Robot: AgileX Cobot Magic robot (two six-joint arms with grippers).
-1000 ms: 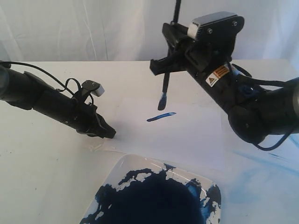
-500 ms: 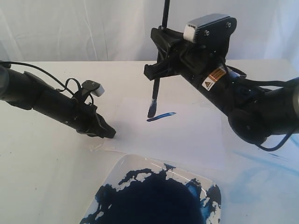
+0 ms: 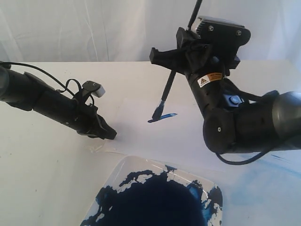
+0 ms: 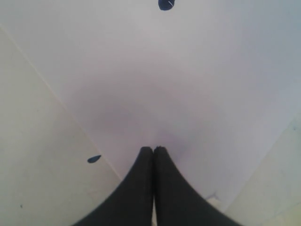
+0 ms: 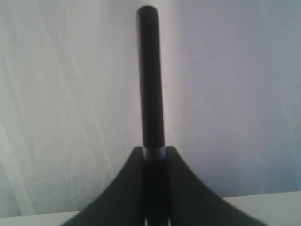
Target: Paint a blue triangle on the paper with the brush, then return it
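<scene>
The right gripper (image 3: 176,59) holds the long thin black paintbrush (image 3: 168,87) with both jaws clenched on the shaft. In the right wrist view, the handle (image 5: 150,80) stands up from between the fingers of this gripper (image 5: 154,155). The brush leans, with its top toward the white curtain and its blue bristle tip low over the thin white sheet of paper (image 3: 155,139). The tip is at the left end of a short mid-blue stroke (image 3: 163,117). It seems to touch the sheet there, but from this angle I cannot be sure.

The stroke lies in the far half of the paper. Between it and the near edge there is a wide band of bare white sheet, and more bare sheet toward the right edge under the right arm.

The left gripper (image 3: 110,134) has its jaws pressed together with nothing between them. Its tips (image 4: 154,150) rest on the paper (image 4: 164,84) just inside the left edge, well apart from the brush.

The glossy white square tray (image 3: 117,172), full of dark blue paint, sits on the cream table (image 3: 42,165) just beside the near edge of the paper.
</scene>
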